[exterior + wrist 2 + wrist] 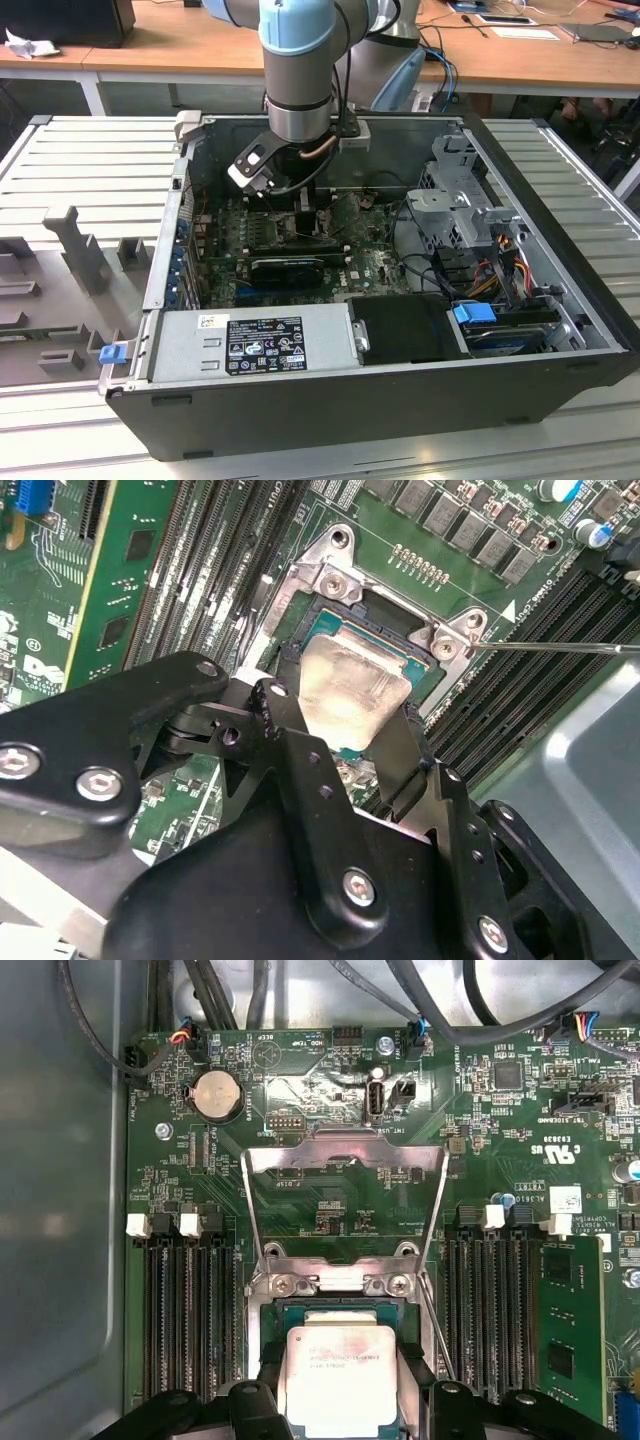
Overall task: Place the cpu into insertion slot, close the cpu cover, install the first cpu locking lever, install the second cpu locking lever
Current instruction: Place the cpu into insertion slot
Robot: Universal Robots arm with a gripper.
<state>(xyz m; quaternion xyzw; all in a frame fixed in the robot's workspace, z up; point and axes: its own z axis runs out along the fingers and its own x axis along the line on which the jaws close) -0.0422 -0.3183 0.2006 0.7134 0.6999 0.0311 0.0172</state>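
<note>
The cpu (340,1372) shows its silver-grey top face, also visible in the second wrist view (352,692). It sits low in the black-framed insertion slot (345,608) on the green motherboard. My gripper (340,1385) has a black finger (272,708) on each of two opposite edges of the chip and is not yet shut on it. The cpu cover (345,1146), a thin metal frame with a square window, stands swung open beyond the slot. A thin locking lever (560,648) juts out free beside the socket. In the exterior view my gripper (303,205) reaches down inside the computer case.
Black memory slots (190,1320) run along both sides of the socket. A green card (570,1330) stands beside one set. Cables (230,990) hang along the case wall. The power supply (255,345) and drive cage (465,205) crowd the case in the exterior view.
</note>
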